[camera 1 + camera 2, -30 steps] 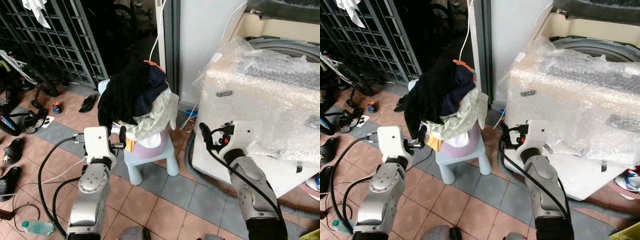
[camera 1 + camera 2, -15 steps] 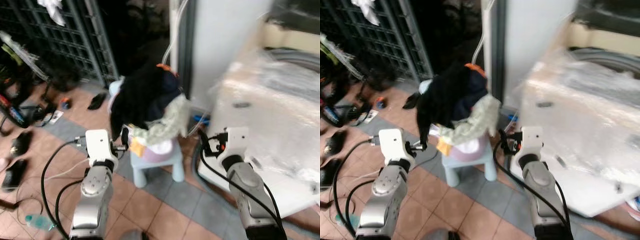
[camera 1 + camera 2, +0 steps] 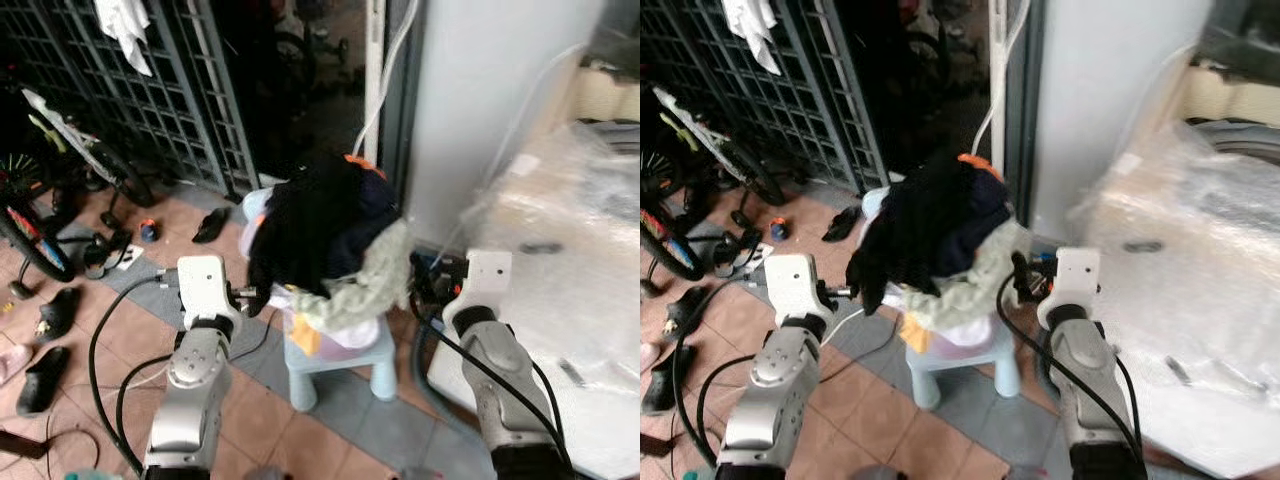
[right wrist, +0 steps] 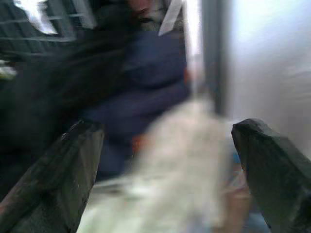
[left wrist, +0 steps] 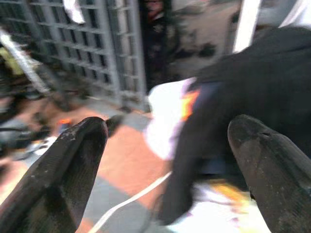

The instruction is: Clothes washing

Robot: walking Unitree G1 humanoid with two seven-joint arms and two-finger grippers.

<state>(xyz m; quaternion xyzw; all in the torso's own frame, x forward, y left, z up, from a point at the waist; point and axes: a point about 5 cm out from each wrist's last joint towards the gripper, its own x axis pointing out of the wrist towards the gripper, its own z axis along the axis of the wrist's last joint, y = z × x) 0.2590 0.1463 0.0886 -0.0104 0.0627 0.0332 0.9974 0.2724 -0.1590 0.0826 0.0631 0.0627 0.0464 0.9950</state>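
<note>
A heap of clothes (image 3: 320,225), black and navy on top with a pale green piece hanging on the right, fills a lilac basket (image 3: 345,335) on a light blue stool (image 3: 335,365). My left gripper (image 3: 247,293) is at the heap's left side, open, with black cloth (image 5: 243,87) just ahead of its fingers. At the heap's right side my right gripper (image 3: 420,285) is open too, facing the pale green cloth (image 4: 180,160). The washing machine (image 3: 570,230), wrapped in bubble plastic, stands on the right.
A dark metal gate (image 3: 190,80) with a white cloth (image 3: 125,25) hung on it closes the back left. A bicycle (image 3: 55,130), several shoes (image 3: 45,365) and cables lie on the tiled floor at the left. A grey hose (image 3: 430,385) runs by the machine's base.
The camera has swung, so the heap now sits mid-picture. My right gripper, earlier in front of the machine, is now close beside the heap's right side.
</note>
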